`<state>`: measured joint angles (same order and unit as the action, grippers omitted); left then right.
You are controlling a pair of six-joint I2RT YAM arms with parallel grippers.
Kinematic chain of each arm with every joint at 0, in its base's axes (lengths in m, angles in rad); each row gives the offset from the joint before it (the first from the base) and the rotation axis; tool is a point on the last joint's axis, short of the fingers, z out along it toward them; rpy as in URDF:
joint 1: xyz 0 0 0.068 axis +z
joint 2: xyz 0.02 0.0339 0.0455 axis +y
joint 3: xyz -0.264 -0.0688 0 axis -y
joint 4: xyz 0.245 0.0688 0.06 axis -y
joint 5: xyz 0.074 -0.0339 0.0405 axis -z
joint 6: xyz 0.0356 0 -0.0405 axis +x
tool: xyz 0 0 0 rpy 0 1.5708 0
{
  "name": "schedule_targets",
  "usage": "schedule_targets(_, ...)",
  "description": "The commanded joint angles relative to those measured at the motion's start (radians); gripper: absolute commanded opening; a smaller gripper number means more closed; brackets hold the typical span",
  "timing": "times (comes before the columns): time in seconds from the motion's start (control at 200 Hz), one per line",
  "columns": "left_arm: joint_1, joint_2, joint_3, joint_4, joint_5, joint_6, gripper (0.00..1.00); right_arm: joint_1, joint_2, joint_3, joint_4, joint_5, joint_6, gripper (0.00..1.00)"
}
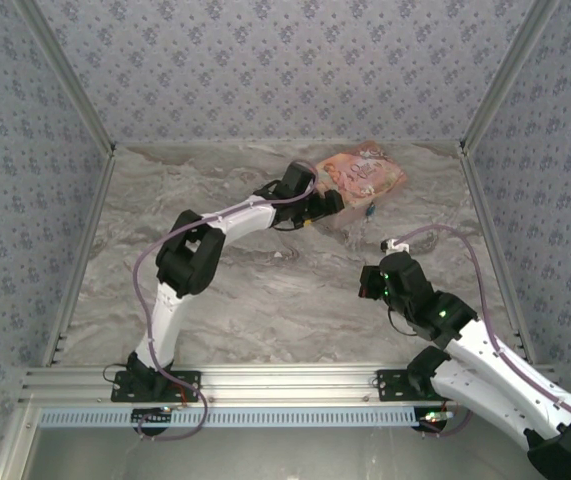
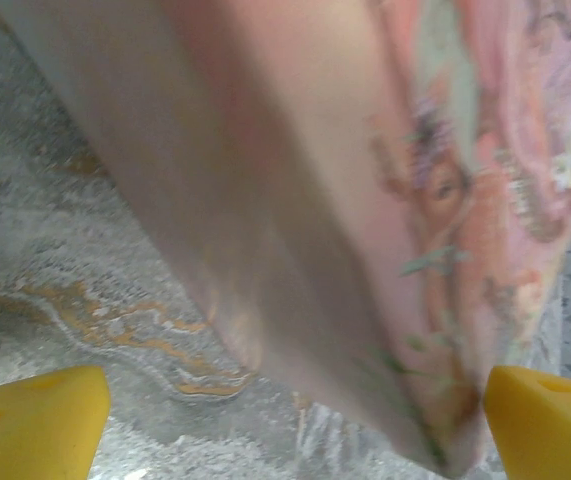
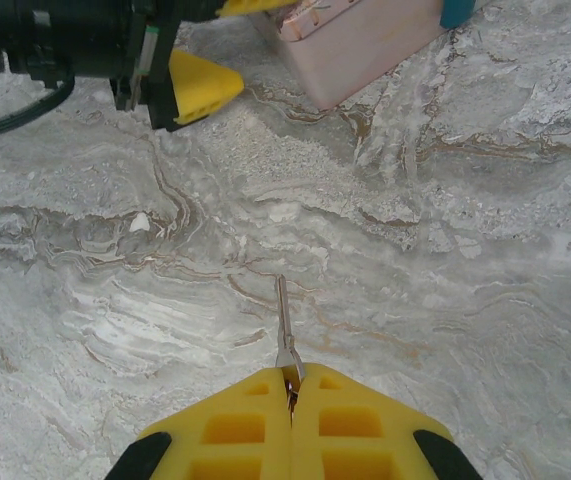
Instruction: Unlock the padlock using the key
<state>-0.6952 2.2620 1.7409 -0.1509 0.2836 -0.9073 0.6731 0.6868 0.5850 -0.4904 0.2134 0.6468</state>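
I read the padlock as the sliver of teal midway along the near long side of the pink box, which sits far back on the surface, right of centre. The key is pinched in my right end effector, with the fingers pressed together on its head and the blade sticking straight out ahead of them. From the blade's tip the padlock lies farther away and a little to the right, well apart, and I judge the coming move to be my left end effector closing on the box. My left end effector is the nearer one, spread wide with a corner of the box between its fingers, not clamped on it. The keyhole I cannot make out.
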Motion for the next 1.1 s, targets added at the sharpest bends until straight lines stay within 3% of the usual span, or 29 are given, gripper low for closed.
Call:
schedule_targets(0.0, 0.01, 0.035, 0.036, -0.047, 0.01, 0.0, 0.95, 0.003, -0.007, 0.003, -0.002, 0.011, 0.019, 0.0)
schedule_targets(0.2, 0.014, 0.026, -0.03, -0.086, 0.018, 0.023, 0.9, 0.003, -0.007, 0.005, -0.009, 0.02, 0.018, 0.0)
schedule_targets(0.69, 0.097, -0.21, -0.49, -0.006, -0.013, 0.075, 0.89, -0.007, 0.008, 0.007, -0.007, 0.017, 0.011, 0.0)
schedule_targets(0.894, 0.15, -0.347, -0.682, 0.02, -0.04, 0.099, 0.89, -0.008, 0.018, 0.004, -0.002, 0.011, 0.009, 0.0)
schedule_targets(1.094, 0.226, -0.412, -0.758, 0.036, -0.04, 0.108, 0.89, -0.008, 0.04, 0.004, 0.014, -0.003, 0.005, 0.0)
